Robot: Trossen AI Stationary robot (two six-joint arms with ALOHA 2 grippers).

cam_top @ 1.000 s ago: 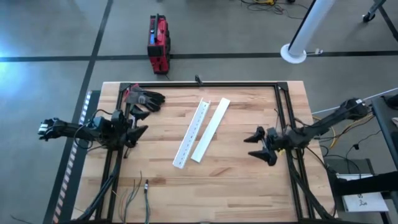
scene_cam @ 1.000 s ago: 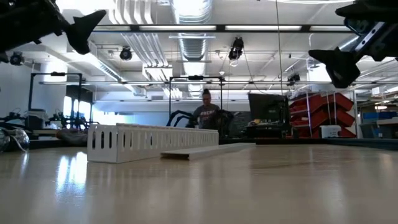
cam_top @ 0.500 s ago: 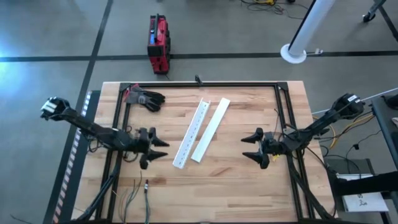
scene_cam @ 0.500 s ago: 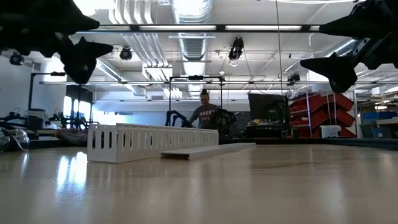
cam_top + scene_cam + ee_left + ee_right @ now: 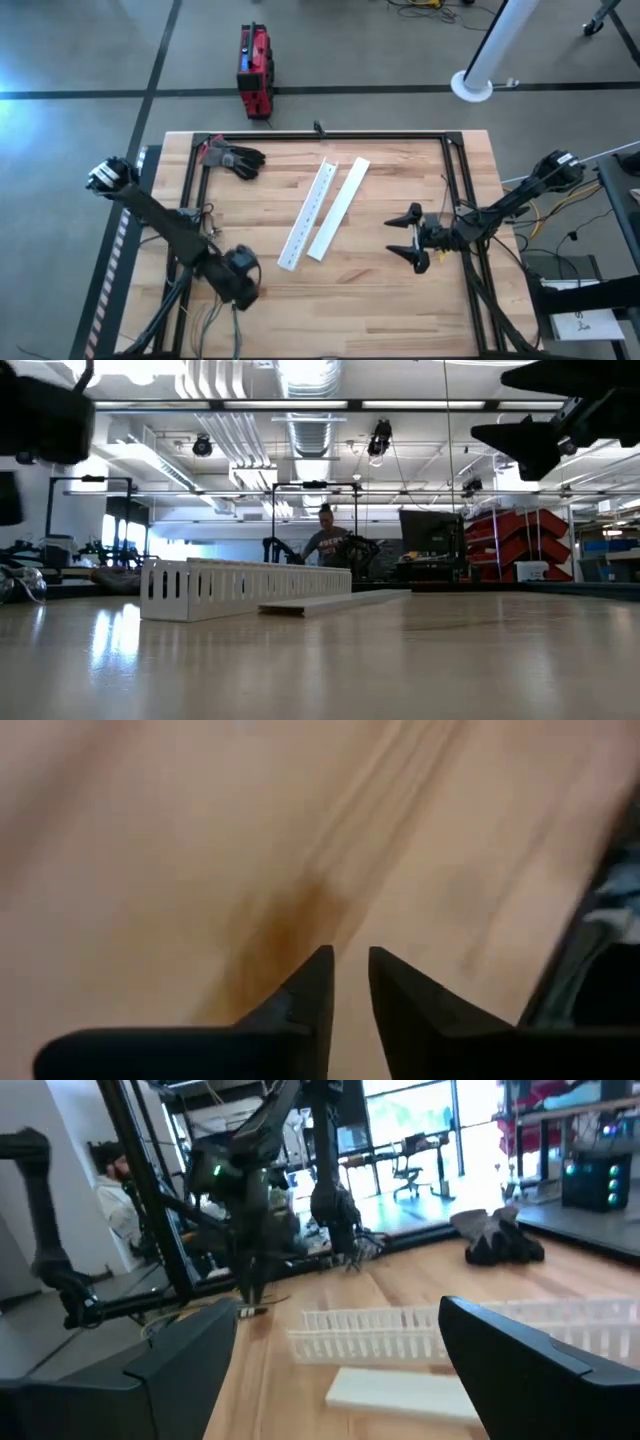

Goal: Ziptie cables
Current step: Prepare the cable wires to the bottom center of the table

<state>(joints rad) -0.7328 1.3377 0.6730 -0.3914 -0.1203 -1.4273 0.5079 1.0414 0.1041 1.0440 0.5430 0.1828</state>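
Left end effector (image 5: 243, 291) now lower, over thin cables (image 5: 222, 318) on woodgrain table (image 5: 380, 290).

Thin loose cables (image 5: 222, 322) at the table's near-left edge.

Two long white strips (image 5: 322, 212) lie side by side on the wooden table (image 5: 380, 290) near its middle, running diagonally — one slotted, one plain. A dark glove (image 5: 232, 158) rests near the table's far left corner. On the floor beyond stands a red case (image 5: 254, 70) — further right, a white post (image 5: 495, 50)
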